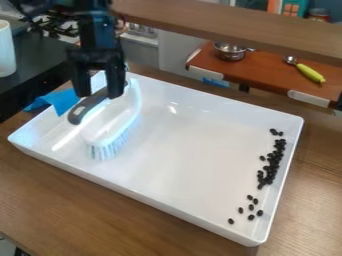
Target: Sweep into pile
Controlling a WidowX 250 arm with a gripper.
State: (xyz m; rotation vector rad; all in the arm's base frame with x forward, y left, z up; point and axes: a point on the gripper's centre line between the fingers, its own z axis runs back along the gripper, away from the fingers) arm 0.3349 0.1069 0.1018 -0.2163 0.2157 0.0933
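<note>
Past the wood-grained counter (87, 200), a steel pot (230, 52) at one o'clock; glossy tray (187, 165), oval beans (272, 162) at four; gripper (99, 94) at ten, closed on the bristly brush (113, 131).

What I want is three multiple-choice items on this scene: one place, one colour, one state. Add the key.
1. Where do the black beans lie?
A) On the table
B) Along the tray's right side
C) Under the brush

2. What colour is the tray?
A) White
B) Green
C) Red

3. How is the brush turned?
A) Bristles up
B) Upright on its handle
C) Bristles down

Key:
1 B: they line the inside of the right wall.
2 A: its floor and walls are white.
3 C: the bristles point at the tray floor.
</note>
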